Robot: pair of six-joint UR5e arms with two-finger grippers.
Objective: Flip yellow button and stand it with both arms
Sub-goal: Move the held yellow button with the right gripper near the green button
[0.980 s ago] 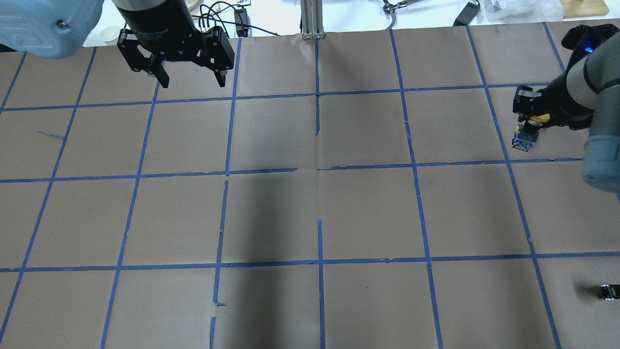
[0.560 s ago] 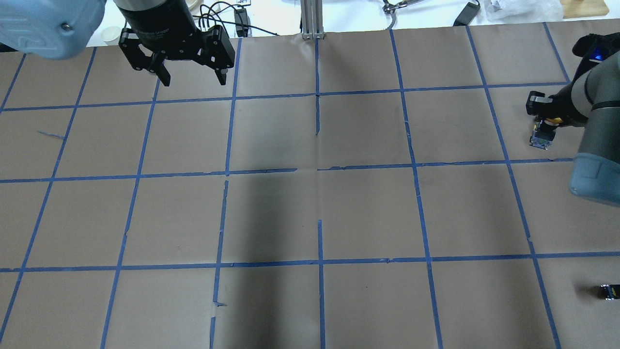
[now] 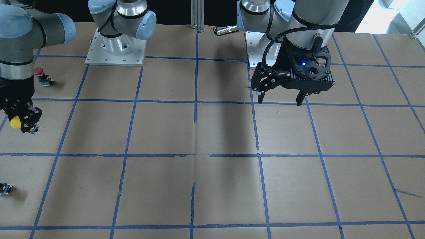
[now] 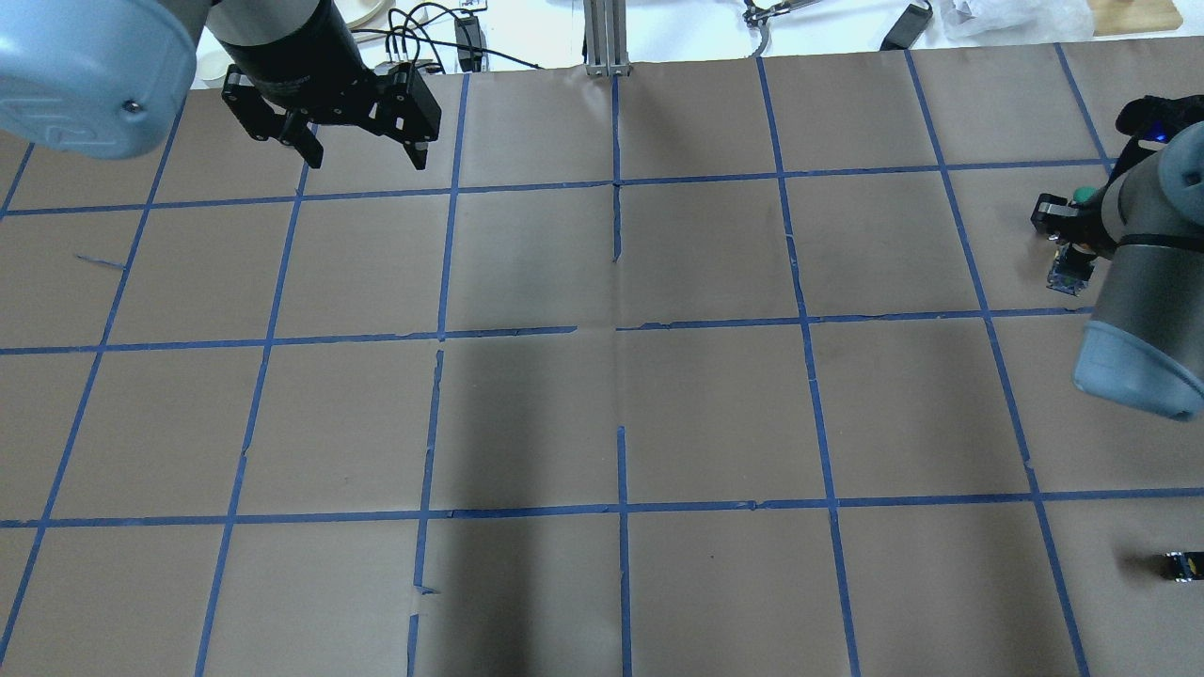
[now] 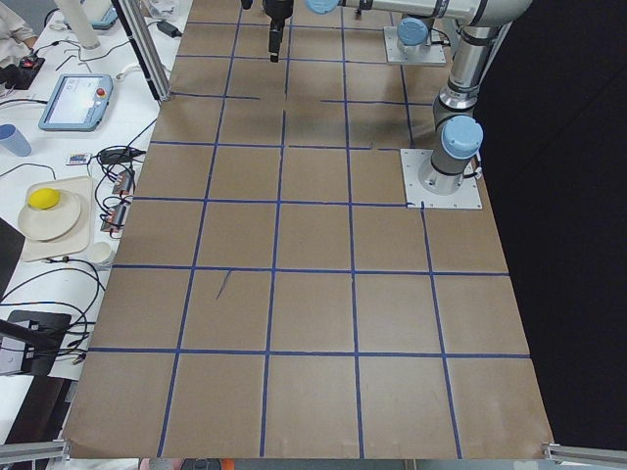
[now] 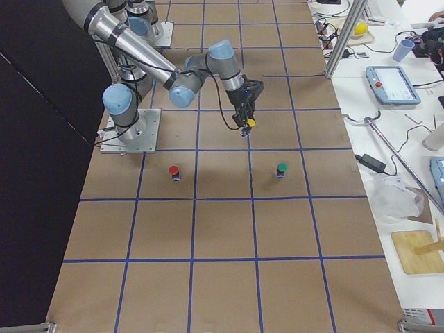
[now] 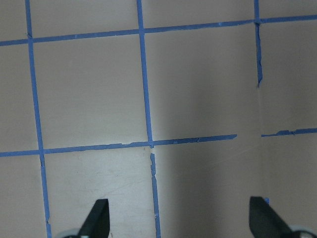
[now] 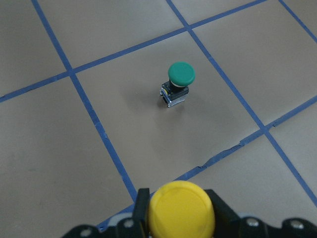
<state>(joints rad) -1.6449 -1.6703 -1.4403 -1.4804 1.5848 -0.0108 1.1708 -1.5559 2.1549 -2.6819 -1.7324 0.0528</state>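
The yellow button (image 3: pixel 15 122) is held in my right gripper (image 3: pixel 21 121), which is shut on it near the table's right side. In the right wrist view its yellow cap (image 8: pixel 182 208) sits between the fingers and faces the camera. In the overhead view only the button's dark body (image 4: pixel 1070 275) shows, below the right gripper (image 4: pixel 1068 235), and the forearm hides the rest. The exterior right view shows the button (image 6: pixel 251 123) well above the paper. My left gripper (image 4: pixel 367 160) hangs open and empty over the far left squares, also seen in the front view (image 3: pixel 280 100) and the left wrist view (image 7: pixel 179 218).
A green-capped button (image 8: pixel 179 82) stands upright just beyond the right gripper, and shows in the exterior right view (image 6: pixel 282 169). A red-capped button (image 3: pixel 39 72) stands near the right arm's base. Its small dark body shows at the near right edge.
My right gripper has moved with the yellow button towards the table's right edge, and the forearm now covers more of it. My left gripper has drifted slightly left and back, still open.
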